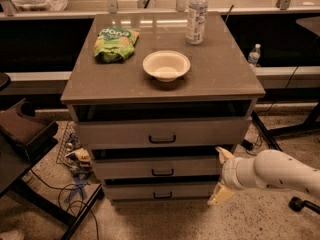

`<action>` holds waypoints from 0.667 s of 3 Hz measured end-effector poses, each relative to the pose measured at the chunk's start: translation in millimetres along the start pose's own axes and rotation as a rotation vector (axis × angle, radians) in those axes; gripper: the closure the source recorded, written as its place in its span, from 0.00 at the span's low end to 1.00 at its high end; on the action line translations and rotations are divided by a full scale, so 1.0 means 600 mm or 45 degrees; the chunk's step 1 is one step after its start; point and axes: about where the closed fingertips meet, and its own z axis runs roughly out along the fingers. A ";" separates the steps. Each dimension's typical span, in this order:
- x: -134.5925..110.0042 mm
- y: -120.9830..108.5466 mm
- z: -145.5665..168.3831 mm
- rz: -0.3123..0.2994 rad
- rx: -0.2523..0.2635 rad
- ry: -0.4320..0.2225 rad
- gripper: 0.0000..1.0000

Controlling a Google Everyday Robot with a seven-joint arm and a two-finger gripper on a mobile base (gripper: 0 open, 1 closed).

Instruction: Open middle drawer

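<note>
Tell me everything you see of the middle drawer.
The middle drawer is a wide, low grey front with a small black bar handle at its centre. It sits level between the top drawer and bottom drawer, dark gap above, no inside showing. The pincer stands open at its right end; whether it touches cannot be told.

Dim, warm light is falling from above and glaring off the far edge of the grey-brown square cabinet top. Beneath that top, the drawer gaps are sitting in deep shadow. The pale two-finger gripper, fingers spread, is catching light below the top's right front corner.
</note>
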 end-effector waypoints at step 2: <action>0.027 -0.014 0.109 -0.062 -0.099 0.036 0.00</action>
